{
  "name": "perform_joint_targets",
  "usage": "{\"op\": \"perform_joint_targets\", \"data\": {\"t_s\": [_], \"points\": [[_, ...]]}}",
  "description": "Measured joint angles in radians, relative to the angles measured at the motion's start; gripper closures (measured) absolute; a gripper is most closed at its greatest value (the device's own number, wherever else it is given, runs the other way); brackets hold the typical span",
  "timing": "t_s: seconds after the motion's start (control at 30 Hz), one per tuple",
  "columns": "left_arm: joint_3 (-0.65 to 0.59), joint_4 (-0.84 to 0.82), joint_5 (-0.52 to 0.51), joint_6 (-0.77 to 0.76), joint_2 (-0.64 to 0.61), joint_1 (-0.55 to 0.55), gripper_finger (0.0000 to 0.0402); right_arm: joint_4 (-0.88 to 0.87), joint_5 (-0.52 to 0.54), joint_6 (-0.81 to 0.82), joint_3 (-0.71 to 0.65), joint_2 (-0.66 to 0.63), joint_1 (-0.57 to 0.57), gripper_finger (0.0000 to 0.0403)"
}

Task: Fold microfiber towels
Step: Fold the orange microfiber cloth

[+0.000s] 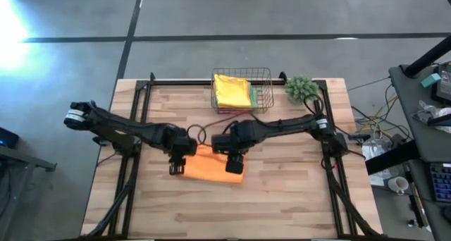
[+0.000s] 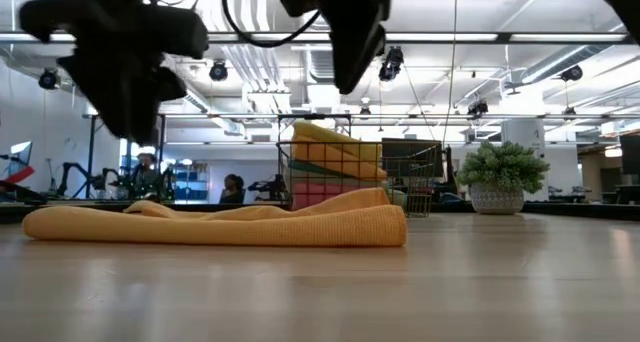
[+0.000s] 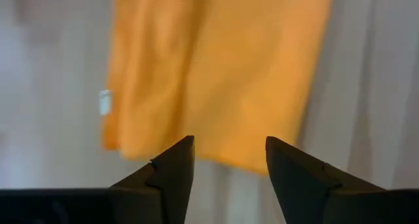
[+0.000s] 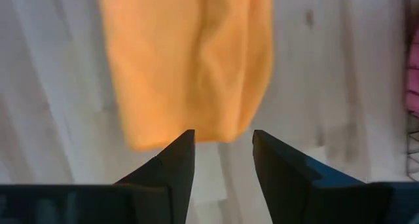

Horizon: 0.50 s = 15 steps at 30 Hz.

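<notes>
Lying flat on the wooden surface (image 1: 282, 192), the orange towel (image 1: 211, 165) sits folded over into a narrow band near the middle, a short way in front of the copper wire basket (image 1: 266, 79). Both arms hang just above it: the left gripper (image 1: 176, 168) over its left end and the right gripper (image 1: 234, 163) over its right end, one at each end as suits a cloth handled by two corners. On each, the fingers (image 3: 171, 173) stand apart with nothing between them, so the towel rests under its own weight and neither arm grips it; this reads as a release once a fold is laid. Inside the basket, a stack of folded towels (image 1: 232, 91) with a yellow one on top suggests finished pieces are kept there. A small green plant (image 1: 301, 88) stands beside the basket.
</notes>
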Motion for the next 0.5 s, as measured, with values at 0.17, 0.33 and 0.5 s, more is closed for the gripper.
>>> {"op": "perform_joint_targets", "data": {"t_s": [0.17, 0.33, 0.5], "points": [[-0.090, 0.138, -0.009, -0.098, -0.011, -0.097, 0.0228, 0.055, 0.002, 0.048, -0.102, -0.015, 0.053, 0.0261], [-0.145, 0.193, -0.062, -0.132, 0.000, -0.125, 0.0228, 0.283, -0.003, 0.084, -0.214, -0.015, 0.098, 0.0263], [-0.224, 0.350, -0.048, -0.161, 0.017, -0.126, 0.0228, 0.450, -0.009, 0.170, -0.339, -0.015, 0.122, 0.0264]]}}
